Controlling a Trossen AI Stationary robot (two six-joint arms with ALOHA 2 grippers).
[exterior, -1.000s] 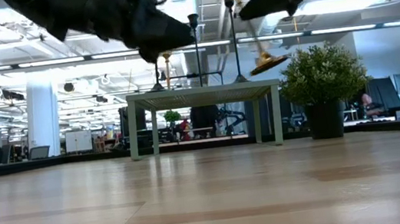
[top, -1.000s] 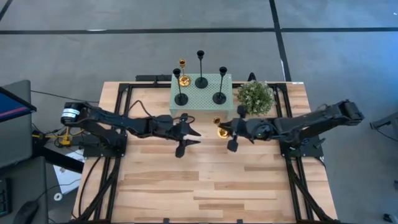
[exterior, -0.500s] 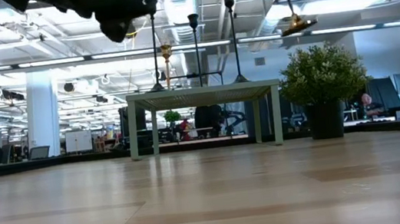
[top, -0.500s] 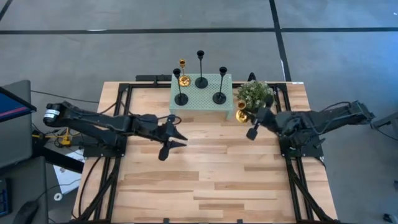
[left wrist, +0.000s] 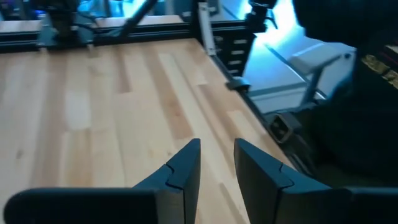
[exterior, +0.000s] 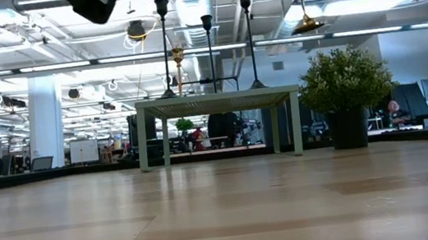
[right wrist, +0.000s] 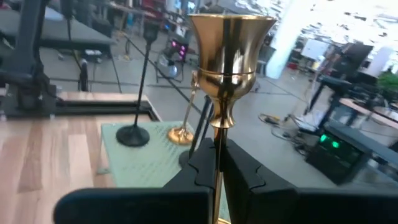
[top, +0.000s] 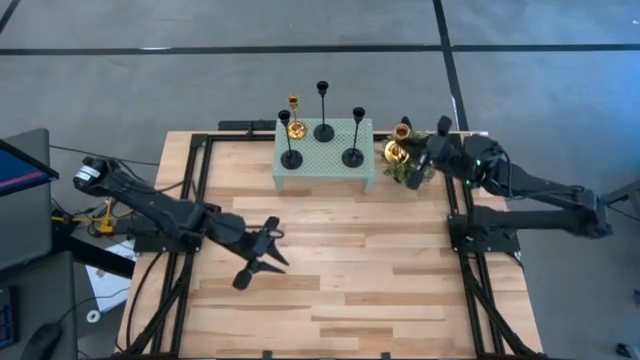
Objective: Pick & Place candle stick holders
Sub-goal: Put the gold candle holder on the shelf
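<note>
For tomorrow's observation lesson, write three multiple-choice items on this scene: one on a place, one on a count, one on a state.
1. Where is the right tool?
A. over the potted plant
B. at the table's near edge
C. under the stand

2. How many candle stick holders stand on the mint-green stand?
A. two
B. four
C. six

3. What is the right tool doing?
A. hanging open
B. gripping a gold holder
C. gripping a black holder

Answers: 1 A, the high view shows it above the plant; 2 B, three black and one gold stand there; 3 B, the right wrist view shows its fingers clamped on a gold stem.
</note>
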